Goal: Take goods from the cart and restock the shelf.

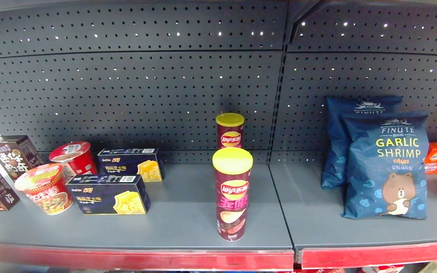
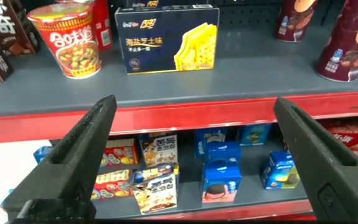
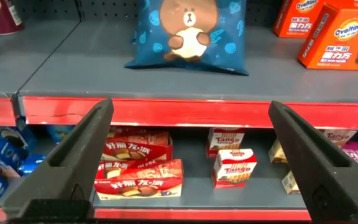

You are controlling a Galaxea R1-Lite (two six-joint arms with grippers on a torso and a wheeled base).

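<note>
Here, the left pincer (image 2: 194, 104) is held spread wide and empty before the red front edge of the shelf (image 1: 188, 216), facing a dark box (image 2: 166, 37) and a noodle cup (image 2: 70, 34). The right pincer (image 3: 191, 106) is likewise spread with nothing gripped, facing the blue chip bag (image 3: 188, 31). Mid-shelf, a front chip can (image 1: 232, 193) is stood upright, a rear chip can (image 1: 230, 131) behind it

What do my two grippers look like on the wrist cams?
The left gripper and right gripper look alike. Each has two matte black, wedge-shaped fingers that taper to blunt tips, with a recessed slot in the upper face.
</note>
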